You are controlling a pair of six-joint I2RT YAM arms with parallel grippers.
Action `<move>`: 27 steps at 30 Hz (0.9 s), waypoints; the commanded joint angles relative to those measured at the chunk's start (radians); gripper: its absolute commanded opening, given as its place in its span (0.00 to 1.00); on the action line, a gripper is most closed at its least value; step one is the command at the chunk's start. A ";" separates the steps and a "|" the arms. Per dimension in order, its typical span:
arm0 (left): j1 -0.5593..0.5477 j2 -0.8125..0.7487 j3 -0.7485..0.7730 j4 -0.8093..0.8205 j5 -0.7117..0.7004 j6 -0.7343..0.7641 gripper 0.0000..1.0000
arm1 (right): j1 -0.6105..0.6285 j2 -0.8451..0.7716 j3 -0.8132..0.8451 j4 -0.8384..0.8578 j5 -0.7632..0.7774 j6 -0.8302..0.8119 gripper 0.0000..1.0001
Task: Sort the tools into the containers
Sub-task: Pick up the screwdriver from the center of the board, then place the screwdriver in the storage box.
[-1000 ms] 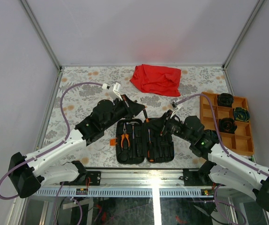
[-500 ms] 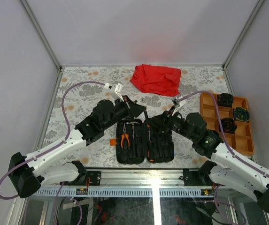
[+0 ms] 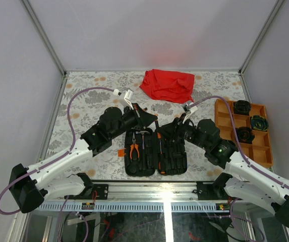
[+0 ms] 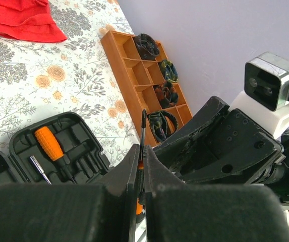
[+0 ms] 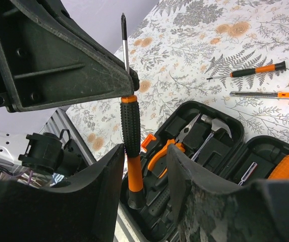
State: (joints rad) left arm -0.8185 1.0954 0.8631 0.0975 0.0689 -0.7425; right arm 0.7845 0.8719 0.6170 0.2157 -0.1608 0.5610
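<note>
Two arms meet above the open case (image 3: 177, 164), which lies at the near edge of the table (image 3: 83, 101), between their bases. We see the left gripper (image 4: 141, 157) clamped tight on the metal shaft of a screwdriver (image 5: 130, 132), just above its black-and-orange handle. The tool stands upright over the case, tip pointing up.

The right gripper (image 5: 144, 154) has its jaws apart, one on each side of that handle. On one side a clear gap shows. On the other we cannot tell whether the finger touches the handle. It has hold of nothing.

In the case we find the pliers (image 5: 169, 148) and the hammer (image 5: 216, 125) side by side in one half. The other half holds a stubby driver (image 5: 285, 166) with an orange handle, and a thin bit (image 5: 247, 172) just beside it.

Beyond the case, two more screwdrivers lie loose on the table. The first (image 5: 257, 69) has a black-and-orange handle; the second (image 5: 273, 94) lies near it without touching.

The tray (image 3: 225, 118) sits at the right edge of the table, well apart from the case. Several of its compartments hold dark round items (image 4: 145, 45). The cloth (image 3: 168, 84) lies bunched at the far side of the table.
</note>
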 commanded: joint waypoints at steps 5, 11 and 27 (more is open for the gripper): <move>0.002 0.019 -0.006 0.032 0.047 0.018 0.00 | -0.003 0.018 0.039 0.068 -0.038 0.000 0.39; 0.002 0.029 0.002 0.023 0.043 0.023 0.00 | -0.002 0.009 0.031 0.055 -0.024 0.001 0.22; 0.001 -0.137 0.157 -0.262 -0.187 0.060 0.70 | -0.003 -0.106 0.001 -0.324 0.334 0.050 0.00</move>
State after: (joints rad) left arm -0.8177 1.0431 0.9066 -0.0830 0.0002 -0.7063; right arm 0.7845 0.7975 0.6174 0.0223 0.0177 0.5678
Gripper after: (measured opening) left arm 0.671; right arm 0.049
